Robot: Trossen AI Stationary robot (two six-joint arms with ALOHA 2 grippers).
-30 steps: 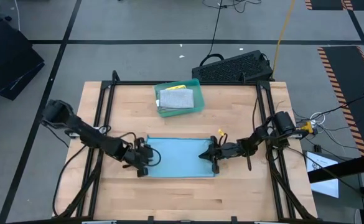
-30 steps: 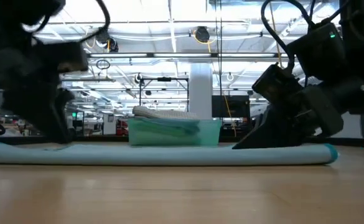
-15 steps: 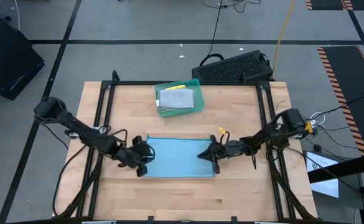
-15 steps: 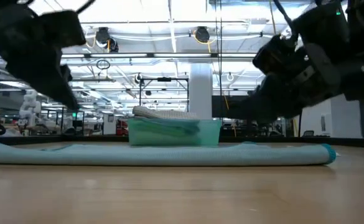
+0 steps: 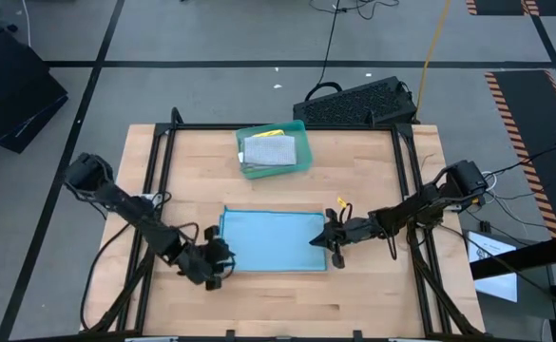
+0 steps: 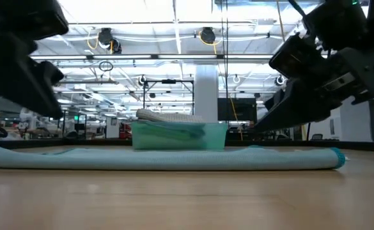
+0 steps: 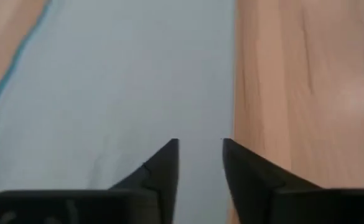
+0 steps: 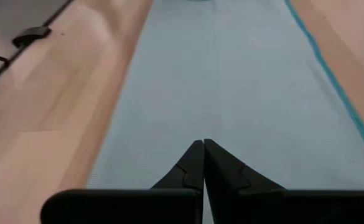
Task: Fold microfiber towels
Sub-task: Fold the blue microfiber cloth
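- I see the light blue microfiber towel [image 5: 273, 241] lying flat as a rectangle on the pale wooden table [image 5: 363, 299], near its middle.
- My left gripper [image 5: 215, 267] sits at the towel's near left corner; in the wrist view its fingers [image 7: 167, 167] stand slightly apart with nothing between them.
- My right gripper [image 5: 332, 242] is at the towel's right edge, fingers [image 8: 197, 163] pressed together on nothing.
- Behind the towel, a teal plastic tray [image 5: 299, 131] holds folded cloths, a grey one [image 5: 269, 150] on top.
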